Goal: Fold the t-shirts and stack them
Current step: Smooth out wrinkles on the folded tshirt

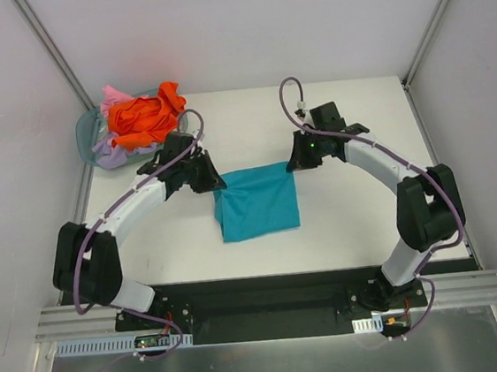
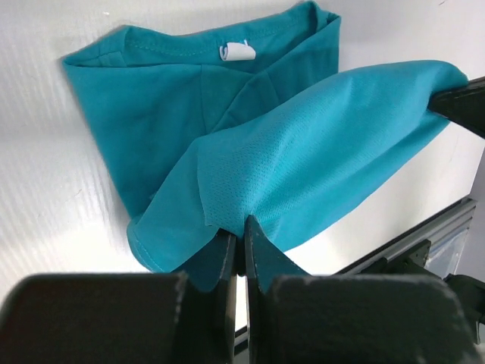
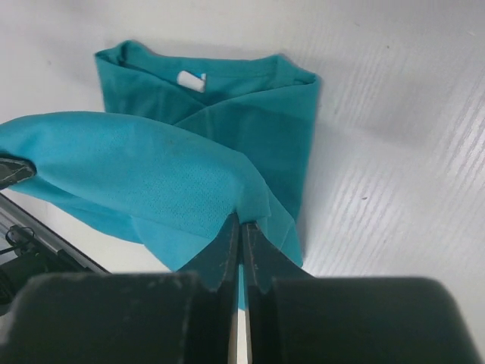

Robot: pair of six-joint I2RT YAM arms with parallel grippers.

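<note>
We see both arms bowed inward from the near edge, elbows swung out toward 9 and 3 o'clock, wrists reaching over the middle of the counter point(image 1: 359, 219). The left pincer point(image 1: 216, 183) pinches the teal t-shirt point(image 1: 258, 204) at its far left corner, and the right pincer point(image 1: 292, 164) pinches the far right corner, lifting that edge. An orange t-shirt point(image 1: 143, 115) tops the heap in the basket point(image 1: 89, 132) at 10 o'clock.

- A white counter point(image 1: 359, 219) with a faintly ribbed surface fills the middle.
- Plain white panels close it in: a back wall point(image 1: 241, 27), a left wall point(image 1: 3, 132) and a right wall point(image 1: 487, 125).
- Slim metal posts point(image 1: 42, 39) mark the rear corners.
- A silver slotted rail point(image 1: 473, 289) runs along the near edge, with a dull grey sheet point(image 1: 267, 366) below it.
- The light is even and the shadows soft.
</note>
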